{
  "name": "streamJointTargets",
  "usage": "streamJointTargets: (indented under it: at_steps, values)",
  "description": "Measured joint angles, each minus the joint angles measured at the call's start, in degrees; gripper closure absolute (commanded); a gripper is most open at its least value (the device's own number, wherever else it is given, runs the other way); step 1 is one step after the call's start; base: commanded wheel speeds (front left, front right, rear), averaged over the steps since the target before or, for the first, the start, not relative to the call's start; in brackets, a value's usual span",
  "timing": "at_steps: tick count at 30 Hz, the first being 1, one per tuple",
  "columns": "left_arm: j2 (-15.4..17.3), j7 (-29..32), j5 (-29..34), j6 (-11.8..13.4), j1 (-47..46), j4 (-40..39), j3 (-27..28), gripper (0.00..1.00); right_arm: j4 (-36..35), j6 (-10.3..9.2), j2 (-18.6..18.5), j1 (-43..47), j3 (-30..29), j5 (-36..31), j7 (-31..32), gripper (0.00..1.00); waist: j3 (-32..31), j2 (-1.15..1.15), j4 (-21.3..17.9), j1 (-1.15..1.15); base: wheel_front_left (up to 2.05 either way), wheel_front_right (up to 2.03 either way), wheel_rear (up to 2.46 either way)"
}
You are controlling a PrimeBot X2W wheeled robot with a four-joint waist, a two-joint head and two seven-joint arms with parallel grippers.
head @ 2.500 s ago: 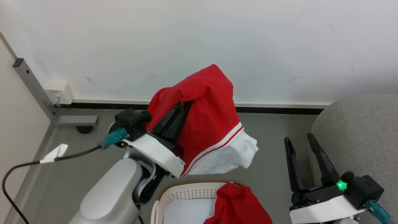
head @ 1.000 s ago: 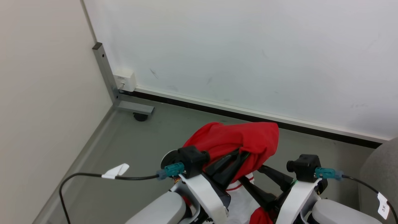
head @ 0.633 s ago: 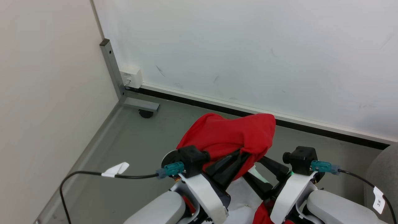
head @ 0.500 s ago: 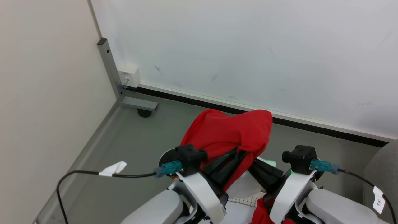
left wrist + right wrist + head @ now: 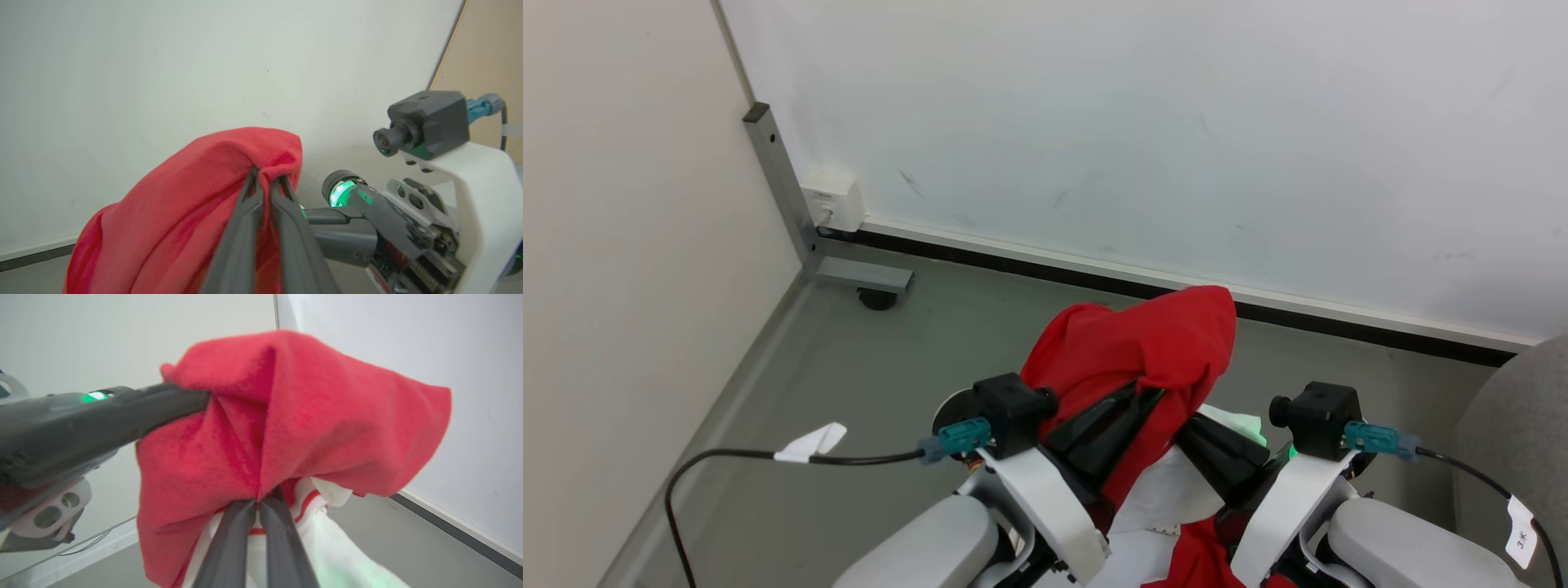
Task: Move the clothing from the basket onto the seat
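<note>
One piece of the clothing, bright red with a white hem, hangs bunched in the air between my two arms. My left gripper is shut on a fold at its top edge. In the right wrist view my right gripper is shut on a lower red fold, just above the striped white hem. More red fabric shows at the bottom edge between my forearms. My arms hide most of the basket. A corner of the grey seat shows at the far right.
A white wall with a dark baseboard runs behind the garment. A grey metal post with a caster foot stands in the left corner. A black cable trails over the grey floor at the left.
My right gripper's jaws have gone from open to shut on the red garment. The left gripper has kept its grip. The head camera has shifted a little.
</note>
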Motion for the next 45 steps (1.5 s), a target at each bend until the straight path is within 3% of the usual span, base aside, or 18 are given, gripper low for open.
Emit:
streamJointTargets:
  at_steps: [2,3,5,6,16,37,45]
  values:
    - [0.09,-0.21,-0.09,0.09,-0.01,0.11,0.13,1.0,0.04,0.0,0.23,0.34,-0.62,-0.21,0.0,1.0,0.05,0.0,-0.36,0.0,0.0,0.0,0.0]
    - [0.2,-0.32,-0.14,0.27,0.01,0.13,0.27,0.9,0.08,0.0,0.35,0.6,-1.07,-0.41,0.0,1.0,0.08,0.0,-0.68,0.0,0.0,0.0,0.0]
    - [0.48,-0.36,-0.34,0.52,0.03,0.12,0.46,0.51,0.07,0.0,0.49,0.98,-2.26,-0.54,0.0,1.0,0.18,0.0,-1.53,0.0,0.0,0.0,0.0]
    - [0.62,-0.36,-0.34,0.56,0.05,0.11,0.43,0.0,0.04,0.0,0.47,1.12,-2.9,-0.66,0.0,1.0,0.26,0.0,-2.0,0.0,0.0,0.0,0.0]
    - [1.68,-0.4,-0.76,1.34,1.02,-0.44,0.48,0.0,-0.62,0.0,0.1,5.46,-9.95,-1.45,0.0,1.0,1.09,0.0,-8.8,0.0,0.0,0.0,0.0]
    - [3.18,-1.99,0.78,2.34,1.99,-1.58,0.35,0.0,-7.32,0.0,-4.91,13.07,-26.36,-9.81,-0.01,1.0,2.2,0.0,-29.95,0.0,0.0,0.0,0.0]
    - [3.34,-2.37,1.44,2.12,2.14,-0.31,-0.25,0.0,-10.54,0.0,-5.17,18.09,-31.27,-13.14,-0.01,1.0,3.16,0.0,-34.61,0.0,0.0,0.0,0.0]
